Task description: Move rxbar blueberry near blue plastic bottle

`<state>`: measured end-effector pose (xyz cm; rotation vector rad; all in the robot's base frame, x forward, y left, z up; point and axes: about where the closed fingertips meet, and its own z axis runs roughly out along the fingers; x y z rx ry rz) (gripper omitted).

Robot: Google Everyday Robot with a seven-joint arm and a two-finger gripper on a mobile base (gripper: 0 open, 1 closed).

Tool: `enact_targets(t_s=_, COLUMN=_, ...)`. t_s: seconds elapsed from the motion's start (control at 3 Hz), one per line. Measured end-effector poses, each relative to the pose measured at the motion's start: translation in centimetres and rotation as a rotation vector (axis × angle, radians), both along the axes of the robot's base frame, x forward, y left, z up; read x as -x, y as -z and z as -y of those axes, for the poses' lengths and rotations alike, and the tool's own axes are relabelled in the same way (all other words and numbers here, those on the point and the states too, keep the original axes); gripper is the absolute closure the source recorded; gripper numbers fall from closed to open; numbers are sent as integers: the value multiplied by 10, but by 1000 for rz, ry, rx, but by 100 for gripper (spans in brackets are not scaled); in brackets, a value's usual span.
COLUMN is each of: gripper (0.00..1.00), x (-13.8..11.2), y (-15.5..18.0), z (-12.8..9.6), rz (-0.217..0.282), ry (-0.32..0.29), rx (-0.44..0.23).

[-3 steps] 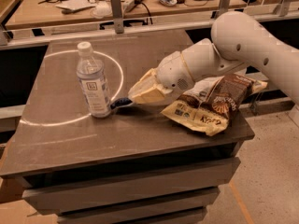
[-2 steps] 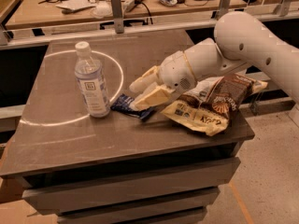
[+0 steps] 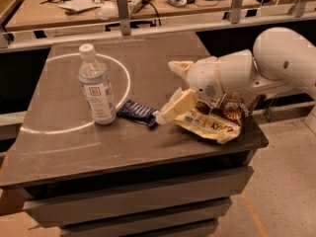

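The rxbar blueberry (image 3: pixel 138 112), a small dark navy bar, lies flat on the table just right of the base of the blue plastic bottle (image 3: pixel 96 85). The bottle stands upright with a white cap and a white-blue label. My gripper (image 3: pixel 174 89) hovers right of the bar, open and empty. One cream finger (image 3: pixel 180 66) points up and back. The other finger (image 3: pixel 177 107) reaches down toward the bar's right end.
A brown-and-yellow chip bag (image 3: pixel 212 123) lies under my arm near the table's right edge. The dark table (image 3: pixel 74 147) carries a pale ring mark around the bottle. A bench with clutter and metal posts (image 3: pixel 123 9) runs behind.
My gripper has drawn back to the right and opened wider. The bar, earlier hidden at the fingertips, now lies free beside the bottle.
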<state>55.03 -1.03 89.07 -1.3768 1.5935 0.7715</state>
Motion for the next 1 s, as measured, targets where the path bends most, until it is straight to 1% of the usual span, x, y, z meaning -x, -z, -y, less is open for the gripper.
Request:
enact_targets(t_s=0.33, gripper=0, x=-11, y=-13, z=34, rz=18, ry=212, rx=-81)
enact_targets(t_s=0.67, gripper=0, x=-30, y=-20, z=58, rz=56, ry=350, rx=-107)
enact_targets(t_s=1.0, gripper=0, x=-32, y=-21, z=57, rz=61, ry=352, rx=-107)
